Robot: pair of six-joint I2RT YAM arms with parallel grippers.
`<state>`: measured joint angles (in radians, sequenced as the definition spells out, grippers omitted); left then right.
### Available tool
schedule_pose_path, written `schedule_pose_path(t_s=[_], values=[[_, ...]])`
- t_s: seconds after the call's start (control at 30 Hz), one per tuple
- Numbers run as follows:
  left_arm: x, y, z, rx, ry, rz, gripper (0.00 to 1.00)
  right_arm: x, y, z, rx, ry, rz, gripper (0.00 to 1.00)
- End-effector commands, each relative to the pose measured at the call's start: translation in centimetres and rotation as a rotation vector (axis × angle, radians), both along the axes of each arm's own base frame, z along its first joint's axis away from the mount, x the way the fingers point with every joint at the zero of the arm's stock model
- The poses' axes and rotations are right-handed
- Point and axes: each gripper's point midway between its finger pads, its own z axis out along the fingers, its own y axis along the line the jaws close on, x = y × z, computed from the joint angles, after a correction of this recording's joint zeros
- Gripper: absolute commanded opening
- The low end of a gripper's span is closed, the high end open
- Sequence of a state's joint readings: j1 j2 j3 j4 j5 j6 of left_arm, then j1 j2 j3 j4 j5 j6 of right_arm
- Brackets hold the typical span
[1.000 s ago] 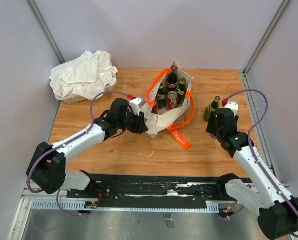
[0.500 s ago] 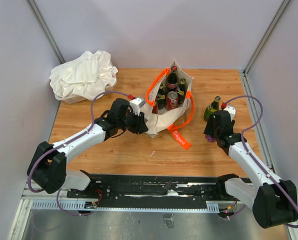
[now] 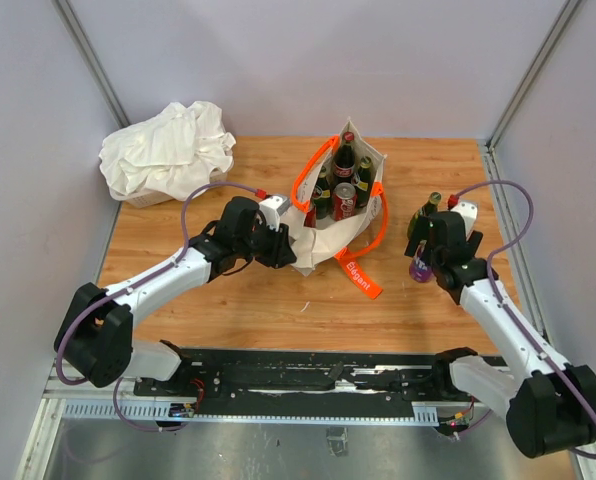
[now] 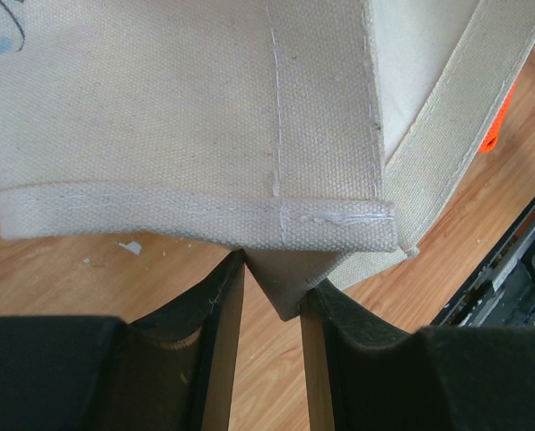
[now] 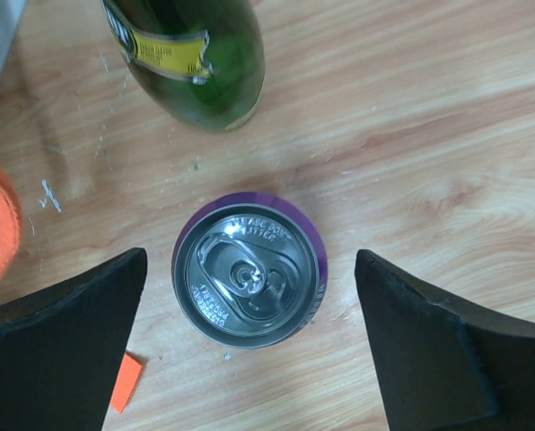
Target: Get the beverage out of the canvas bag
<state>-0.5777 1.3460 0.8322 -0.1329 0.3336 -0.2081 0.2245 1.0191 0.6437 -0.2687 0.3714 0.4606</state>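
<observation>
The cream canvas bag [image 3: 318, 245] with orange handles [image 3: 308, 178] stands mid-table. It holds several dark bottles [image 3: 344, 158] and a red can [image 3: 344, 201]. My left gripper [image 3: 284, 244] is shut on the bag's lower left corner; in the left wrist view [image 4: 275, 274] a fold of canvas [image 4: 281, 292] sits between the fingers. A purple can [image 3: 419, 268] stands upright on the table right of the bag. My right gripper [image 3: 434, 248] is open above it. In the right wrist view [image 5: 251, 269] the can [image 5: 249, 278] stands untouched between the wide-apart fingers.
A green bottle [image 3: 422, 217] stands just beyond the purple can, also in the right wrist view [image 5: 191, 58]. An orange strap [image 3: 362, 274] trails on the table in front of the bag. A white cloth bundle [image 3: 168, 150] lies at the back left. Walls enclose the table.
The right gripper has come lower over the purple can, which was mostly hidden under it a second ago and now shows more. The left arm and bag have not moved.
</observation>
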Motion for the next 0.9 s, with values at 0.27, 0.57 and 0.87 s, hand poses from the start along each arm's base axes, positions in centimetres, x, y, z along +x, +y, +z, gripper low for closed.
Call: schedule_pose_path(t_s=[0.27, 0.57, 0.87], values=[[-0.1, -0.7, 1.1, -0.023, -0.017, -0.008, 0.34, 4.2, 7.2, 19.2, -0.241, -0.367, 0.346, 0.85], [0.1, -0.8, 1.6, -0.036, -0.027, 0.003, 0.34, 9.4, 17.9, 20.8, -0.143, -0.379, 0.698, 0.66], [0.4, -0.8, 2.0, -0.047, -0.041, 0.017, 0.34, 13.3, 21.2, 13.0, -0.12, -0.205, 0.737, 0.63]])
